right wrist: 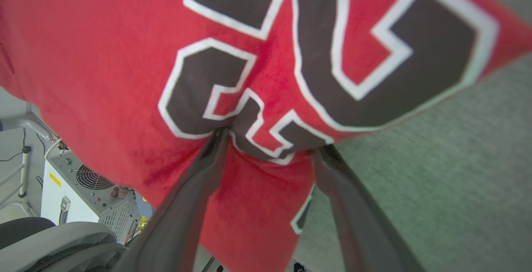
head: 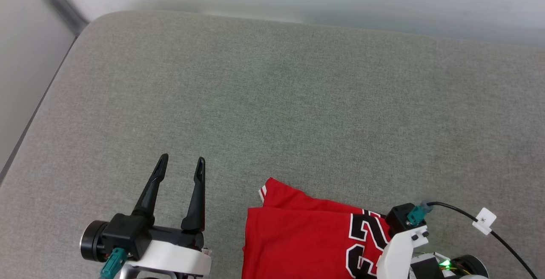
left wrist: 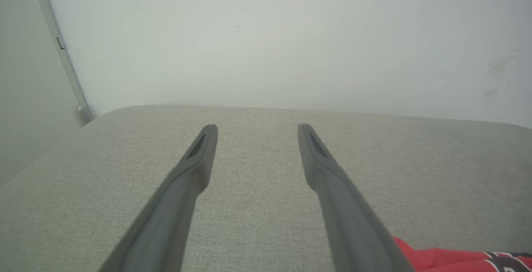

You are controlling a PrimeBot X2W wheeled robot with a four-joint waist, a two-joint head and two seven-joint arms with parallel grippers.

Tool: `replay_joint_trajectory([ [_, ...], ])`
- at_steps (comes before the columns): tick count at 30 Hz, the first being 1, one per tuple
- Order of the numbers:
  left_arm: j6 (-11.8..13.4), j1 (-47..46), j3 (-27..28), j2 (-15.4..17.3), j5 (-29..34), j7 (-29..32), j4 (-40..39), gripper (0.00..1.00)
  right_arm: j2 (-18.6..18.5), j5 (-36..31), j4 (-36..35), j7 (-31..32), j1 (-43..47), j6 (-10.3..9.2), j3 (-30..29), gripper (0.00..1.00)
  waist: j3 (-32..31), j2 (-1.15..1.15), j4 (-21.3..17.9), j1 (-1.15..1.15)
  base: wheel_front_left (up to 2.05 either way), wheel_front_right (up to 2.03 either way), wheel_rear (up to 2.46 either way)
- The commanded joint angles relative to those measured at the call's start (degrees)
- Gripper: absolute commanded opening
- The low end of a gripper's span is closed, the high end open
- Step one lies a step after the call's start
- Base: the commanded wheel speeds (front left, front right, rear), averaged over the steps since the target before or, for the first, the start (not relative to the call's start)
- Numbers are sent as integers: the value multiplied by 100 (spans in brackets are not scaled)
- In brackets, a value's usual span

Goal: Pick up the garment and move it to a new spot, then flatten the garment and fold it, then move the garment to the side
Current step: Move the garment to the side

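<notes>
Jaws gape wide on both arms, gripping nothing. Left jaws hover at 7 o'clock above the grey worktop (head: 272,100); right jaws' fingertips (right wrist: 215,144) touch the garment (head: 298,245) at 5 o'clock.

Shown: left gripper (head: 182,159), long black tapered fingers (head: 149,194), white wrist shell (head: 174,257). Also a teal connector (head: 113,263) and a black cable (head: 511,252) with a white tag (head: 485,220).

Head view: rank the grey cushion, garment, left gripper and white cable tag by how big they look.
1. grey cushion
2. garment, cut off at the bottom edge
3. left gripper, nearer the camera, so unsure against the garment
4. white cable tag
</notes>
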Motion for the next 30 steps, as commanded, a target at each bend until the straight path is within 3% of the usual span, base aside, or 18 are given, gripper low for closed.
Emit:
replay_joint_trajectory([
  [1, -7, -98, 20, -9, 11, -12, 11, 100, 125, -29, 344, -72, -2, 2, 183, 49, -13, 0, 11, 0, 0, 0, 0],
  [2, -9, -102, 20, -9, 20, -12, 15, 100, 130, -47, 405, -108, -17, 2, 207, 0, -24, 0, 11, 0, 0, 0, 0],
  [6, -13, -74, -9, -9, 21, -12, 11, 100, 29, -167, 497, -310, -184, -1, 225, 0, -74, 0, -59, 0, 0, 0, 0],
  [13, -39, -11, -144, -10, 68, -12, 21, 100, -642, -381, 205, -621, -690, -6, 618, 0, -96, 0, -552, 0, 0, 0, 0],
  [20, -79, -294, -367, -6, -194, -12, -50, 100, -2061, -724, -379, -873, -1582, -1, 1343, 0, 252, 0, -1473, 0, 0, 0, 0],
  [21, -79, -294, -367, -6, -194, -12, -50, 100, -2061, -724, -379, -873, -1582, -1, 1343, 0, 252, 0, -1473, 0, 0, 0, 0],
  [24, -85, -542, -478, -7, -206, -13, -70, 100, -2701, -845, -422, -1044, -1968, -3, 1474, 0, 498, 0, -1813, 0, 0, 0, 0],
  [30, -116, -1041, -628, 23, -45, -13, -241, 100, -3620, -787, -127, -1452, -2551, -1, 1266, 0, 1126, 0, -2386, 0, 0, 0, 0],
])
